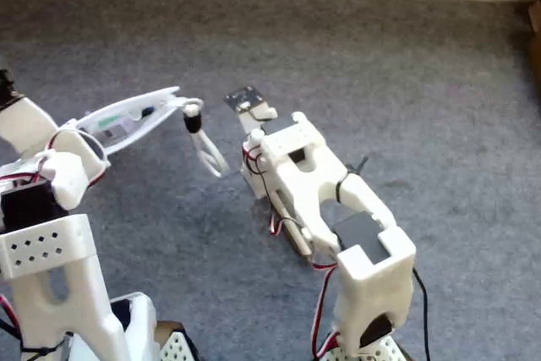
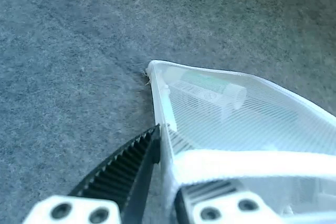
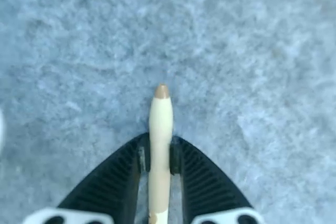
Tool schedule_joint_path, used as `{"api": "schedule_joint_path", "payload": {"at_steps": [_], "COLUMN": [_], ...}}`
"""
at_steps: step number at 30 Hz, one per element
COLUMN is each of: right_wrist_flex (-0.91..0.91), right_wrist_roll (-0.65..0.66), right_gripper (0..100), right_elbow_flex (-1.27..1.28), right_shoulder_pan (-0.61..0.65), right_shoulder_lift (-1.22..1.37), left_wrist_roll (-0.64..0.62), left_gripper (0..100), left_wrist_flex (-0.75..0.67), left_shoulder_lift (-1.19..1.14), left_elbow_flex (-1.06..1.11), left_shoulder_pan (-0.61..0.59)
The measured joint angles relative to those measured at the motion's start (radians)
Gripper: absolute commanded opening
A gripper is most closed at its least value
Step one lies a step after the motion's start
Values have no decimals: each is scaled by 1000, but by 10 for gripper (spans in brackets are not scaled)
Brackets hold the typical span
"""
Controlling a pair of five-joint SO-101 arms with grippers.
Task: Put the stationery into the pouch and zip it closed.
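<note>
While the left tool (image 2: 165,141) clamps the pouch (image 2: 236,116), the right tool (image 3: 160,148) pinches a cream stick (image 3: 160,116) — tan-tipped.

Two arms are counted, the left arm (image 1: 51,209) and the right arm (image 1: 330,200), and with them two grippers, the left gripper (image 2: 165,150) and the right gripper (image 3: 160,145). One mesh pouch (image 2: 252,124) is seen, with two items made out inside it — a tube (image 2: 215,90) and a slim white stick (image 2: 165,100) — though more may be hidden. One cream pencil (image 3: 160,124) and one grey carpet (image 1: 380,65) are counted.
</note>
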State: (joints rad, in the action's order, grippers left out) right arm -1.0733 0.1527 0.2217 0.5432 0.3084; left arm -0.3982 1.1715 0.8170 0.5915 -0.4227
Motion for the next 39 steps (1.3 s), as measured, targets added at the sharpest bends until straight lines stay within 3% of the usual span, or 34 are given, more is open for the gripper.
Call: {"api": "schedule_joint_path", "payload": {"at_steps": [5,13,32,39], "right_wrist_flex": [103,175,173,258], "right_wrist_roll": [0,-26,-92,-141], "right_gripper": [5,5,5,5], "right_elbow_flex": [173,376,608,608], "right_shoulder_pan": [-40,-63,-100,51], "right_shoulder_lift": [-141,-423,-1445,-1692], "left_wrist_roll": [0,25,57,57], "left_gripper": [6,6,6,6], "left_wrist_flex": [77,84,43,43], "left_shoulder_lift": [0,0,2,2], "left_elbow_flex": [-95,-112,-25,-25], "left_shoulder_pan": [133,301,313,316]}}
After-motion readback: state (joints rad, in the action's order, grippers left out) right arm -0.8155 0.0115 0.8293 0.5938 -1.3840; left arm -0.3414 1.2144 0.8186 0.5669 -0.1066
